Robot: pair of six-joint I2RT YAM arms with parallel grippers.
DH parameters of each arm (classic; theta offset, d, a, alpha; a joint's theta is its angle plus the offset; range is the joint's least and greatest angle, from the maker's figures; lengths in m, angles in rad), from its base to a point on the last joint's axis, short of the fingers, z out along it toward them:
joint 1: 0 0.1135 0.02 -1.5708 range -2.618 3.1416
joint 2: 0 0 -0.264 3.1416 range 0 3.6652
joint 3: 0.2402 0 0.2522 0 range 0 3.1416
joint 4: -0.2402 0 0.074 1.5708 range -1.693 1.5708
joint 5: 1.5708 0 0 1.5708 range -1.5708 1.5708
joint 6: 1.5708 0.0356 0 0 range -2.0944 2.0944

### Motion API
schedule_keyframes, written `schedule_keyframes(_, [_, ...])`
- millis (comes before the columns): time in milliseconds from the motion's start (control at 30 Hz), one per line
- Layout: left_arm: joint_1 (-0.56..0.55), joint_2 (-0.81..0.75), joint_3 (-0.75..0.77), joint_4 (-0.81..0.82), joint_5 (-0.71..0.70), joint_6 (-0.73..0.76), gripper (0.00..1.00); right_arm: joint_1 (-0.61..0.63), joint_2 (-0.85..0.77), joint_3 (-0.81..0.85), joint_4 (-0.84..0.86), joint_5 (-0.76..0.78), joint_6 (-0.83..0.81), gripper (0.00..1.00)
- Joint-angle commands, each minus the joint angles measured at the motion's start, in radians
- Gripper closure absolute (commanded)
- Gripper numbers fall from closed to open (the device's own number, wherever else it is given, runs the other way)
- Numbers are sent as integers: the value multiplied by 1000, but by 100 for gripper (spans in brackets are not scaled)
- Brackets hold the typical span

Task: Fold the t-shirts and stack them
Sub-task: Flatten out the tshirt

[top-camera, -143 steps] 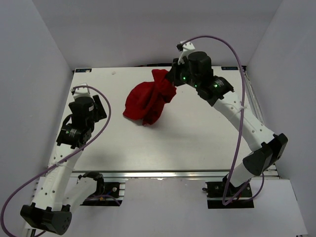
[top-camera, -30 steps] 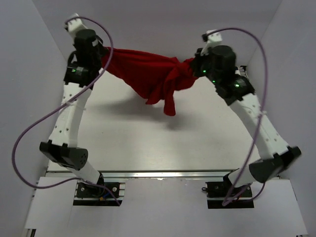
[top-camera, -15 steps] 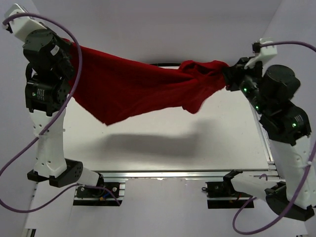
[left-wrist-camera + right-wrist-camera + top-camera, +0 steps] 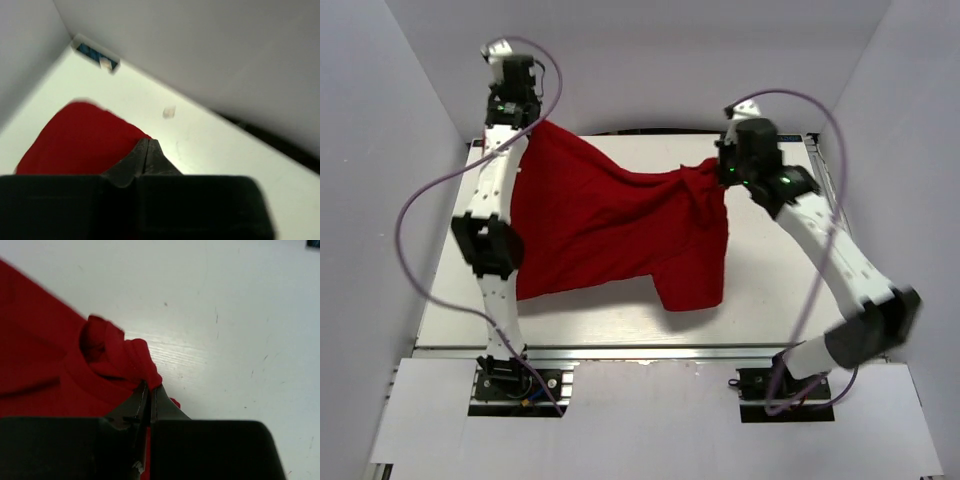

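Note:
The red t-shirt [image 4: 610,230] is spread across the white table [image 4: 770,280], its lower hem near the front and one sleeve hanging toward the front right. My left gripper [image 4: 525,118] reaches to the back-left corner, where the shirt's top corner runs up to it. In the left wrist view the fingers of my left gripper [image 4: 147,141] are pressed together and the red t-shirt [image 4: 75,140] meets their tips. My right gripper [image 4: 718,172] is shut on a bunched fold. The right wrist view shows that gripper [image 4: 150,387] pinching a twisted lump of the t-shirt [image 4: 45,365] well above the table.
White enclosure walls stand close on the left, back and right. A blue-marked label [image 4: 95,52] sits in the back-left corner, and a small scrap [image 4: 169,112] lies on the table near it. An aluminium rail [image 4: 640,352] runs along the front edge.
Both arms have come down from a high, wide stretch. The shirt, then hanging taut between them, now lies draped over the table. The left gripper moved toward the back-left corner.

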Motion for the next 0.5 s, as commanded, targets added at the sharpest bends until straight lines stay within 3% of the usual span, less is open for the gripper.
schedule_keyframes(0, [98, 74, 12, 26, 169, -84, 85, -59, 105, -19, 129, 20, 35, 100])
schedule_keyframes(100, [123, 105, -47, 72, 229, -136, 80, -111, 209, 59, 137, 9, 53, 100])
schedule_keyframes(200, [169, 138, -50, 58, 294, -147, 60, -150, 357, 168, 94, 43, 63, 99])
schedule_keyframes(300, [175, 82, -57, 17, 316, -117, 46, -173, 432, 220, 71, 21, 61, 68])
schedule_keyframes(333, [175, 50, -80, 18, 316, -106, 41, -174, 435, 231, 74, 14, 57, 38])
schedule_keyframes(367, [175, 11, -131, 17, 309, -98, 34, -176, 432, 237, 80, 8, 34, 27])
schedule_keyframes(433, [175, -108, -185, -27, 319, -86, 33, -178, 420, 263, 65, 23, 26, 11])
schedule_keyframes(467, [173, -153, -264, -50, 343, -86, 33, -179, 412, 269, 45, 23, 23, 11])
